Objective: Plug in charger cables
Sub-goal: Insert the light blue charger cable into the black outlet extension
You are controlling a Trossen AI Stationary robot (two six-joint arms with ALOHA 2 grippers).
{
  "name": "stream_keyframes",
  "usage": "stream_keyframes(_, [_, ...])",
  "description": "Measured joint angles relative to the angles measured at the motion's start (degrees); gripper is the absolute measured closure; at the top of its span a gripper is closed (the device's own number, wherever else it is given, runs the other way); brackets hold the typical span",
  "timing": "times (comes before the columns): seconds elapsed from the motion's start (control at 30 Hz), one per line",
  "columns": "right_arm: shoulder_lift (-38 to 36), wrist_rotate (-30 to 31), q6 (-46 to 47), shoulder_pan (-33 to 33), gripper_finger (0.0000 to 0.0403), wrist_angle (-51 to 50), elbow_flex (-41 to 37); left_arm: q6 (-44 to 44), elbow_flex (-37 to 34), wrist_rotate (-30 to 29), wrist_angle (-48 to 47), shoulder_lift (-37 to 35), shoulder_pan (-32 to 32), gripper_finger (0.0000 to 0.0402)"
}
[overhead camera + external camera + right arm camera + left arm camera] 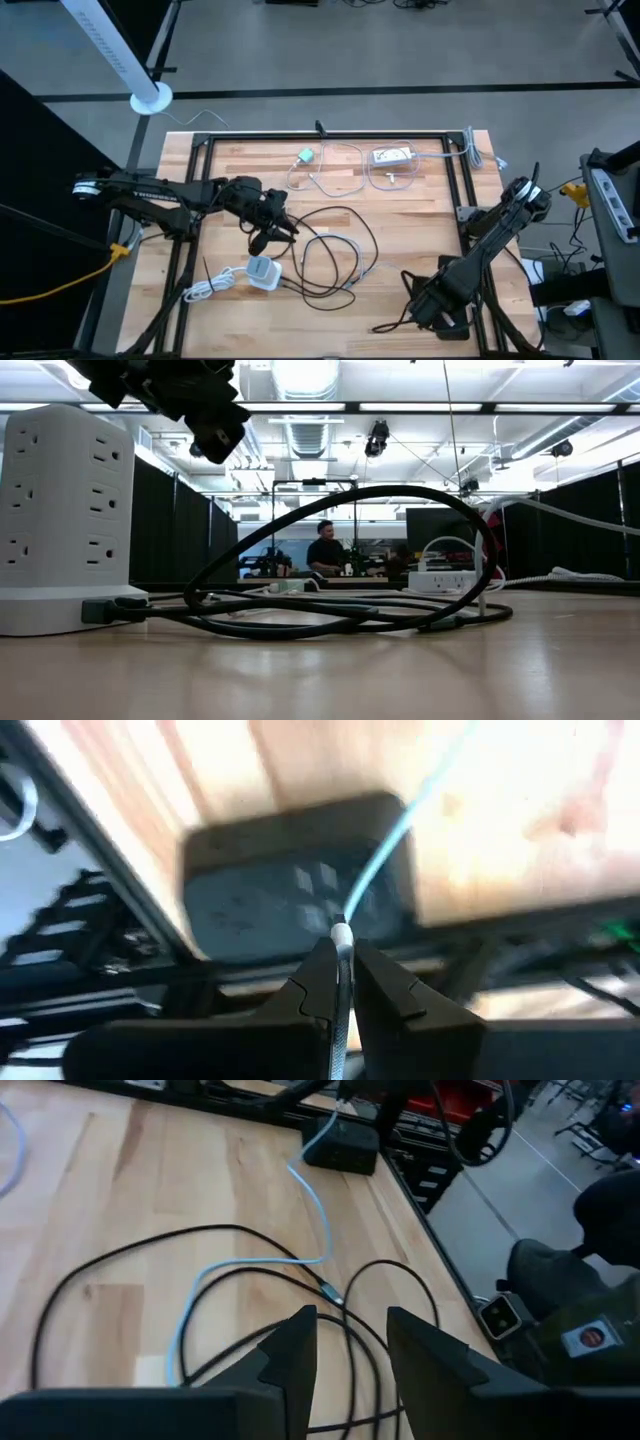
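Right now my right fingers (340, 960) sit at the near right corner of the counter (410, 220), pinched almost shut on the pale charger cable (402, 838) just behind its small white plug tip. I cannot tell whether that tip lines up with a socket on the black box (300, 890) on the counter's edge, since none is plain to me here. The grip is thin, so the plug could twist or slide between the pads as I push. A tip that arrives crooked would scrape the box's face instead of seating.

Farther left, the pale cable runs back across the counter and passes among the loops of the long black cable (350, 215). If I pull for slack, those loops may drag along or snag and tug the plug from my pinch.

My left fingers (350, 1320) hang wide open and empty above those black loops, left of centre. They are close enough to catch a strand if they drop.

Just near of them stands the white outlet cube (262, 272), with a black plug at its base. The white power strip (392, 156) and other pale cables lie at the far side, well apart. A person (325, 550) sits far behind in the room.
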Motion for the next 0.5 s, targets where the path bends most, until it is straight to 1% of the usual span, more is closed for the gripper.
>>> stream_keyframes(0.07, [1.0, -0.5, -0.2, 0.1, 0.0394, 2.3, 0.0, -0.5, 0.0, 0.0, -0.2, 0.0, -0.4, 0.0296])
stream_keyframes(0.27, [4.8, -2.6, -2.9, 0.5, 0.0394, 2.9, -0.1, -1.3, -0.1, -0.2, -0.2, 0.0, -0.7, 0.0297])
stream_keyframes(0.5, [5.4, -2.9, -1.6, 1.5, 0.0394, 2.2, -0.2, -0.9, -0.2, -0.2, -0.2, 0.0, -0.7, 0.0296])
